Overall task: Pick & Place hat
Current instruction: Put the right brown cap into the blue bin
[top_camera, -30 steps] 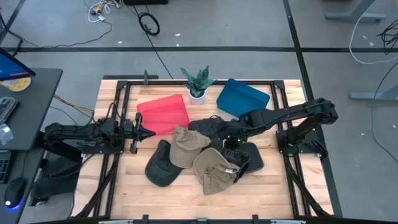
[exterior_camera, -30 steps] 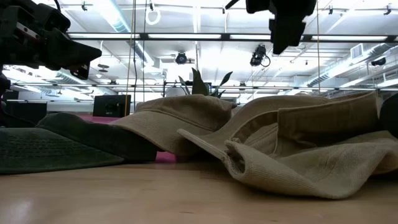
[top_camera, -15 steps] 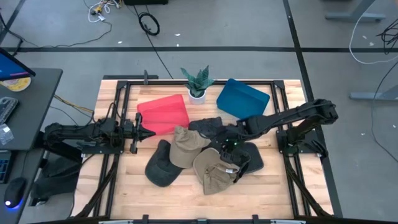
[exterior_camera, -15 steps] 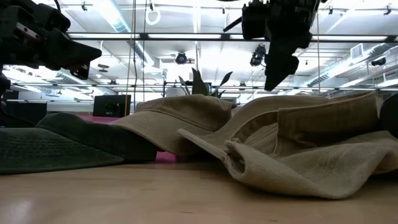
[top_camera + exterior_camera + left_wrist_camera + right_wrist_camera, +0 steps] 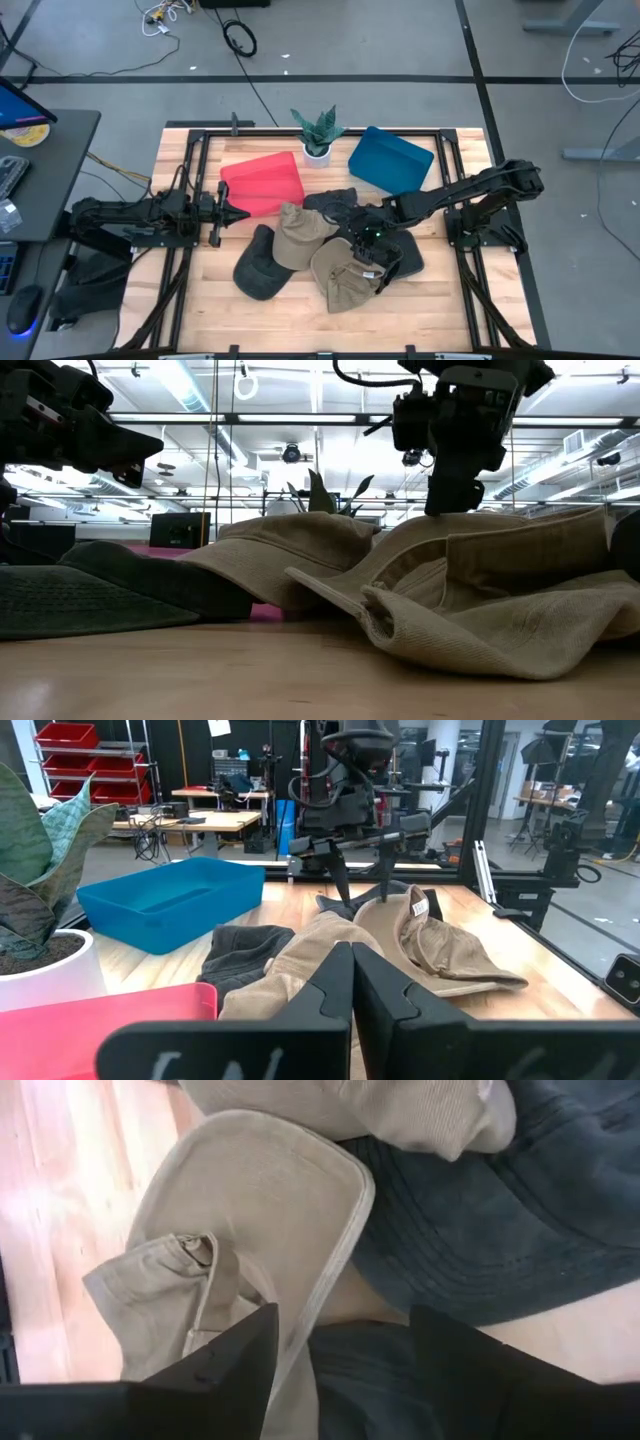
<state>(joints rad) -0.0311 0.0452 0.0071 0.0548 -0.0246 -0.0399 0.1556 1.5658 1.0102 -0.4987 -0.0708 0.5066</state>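
Several hats lie heaped at mid-table: a dark green cap (image 5: 260, 268), a tan cap (image 5: 300, 236), a second tan cap (image 5: 345, 278) and two dark hats (image 5: 335, 203) (image 5: 407, 250). My right gripper (image 5: 367, 243) is open and points down over the second tan cap. In the right wrist view its fingers (image 5: 235, 1360) stand on either side of that cap's brim edge (image 5: 345, 1250), which lies over a dark hat (image 5: 520, 1210). My left gripper (image 5: 232, 213) waits shut beside the red bin, holding nothing. My right gripper comes from above with its fingers astride the tan cap's brim edge (image 5: 330, 1295). I cannot tell whether the fingertips touch the cap.
A red bin (image 5: 262, 183) and a blue bin (image 5: 390, 160) stand at the back of the table, with a potted plant (image 5: 317, 135) between them. Bare wood lies along the near edge (image 5: 300, 320). Black frame rails run down both sides.
My right gripper has come down onto the heap of hats, moving a little toward the table's near edge and left. The hats have not moved.
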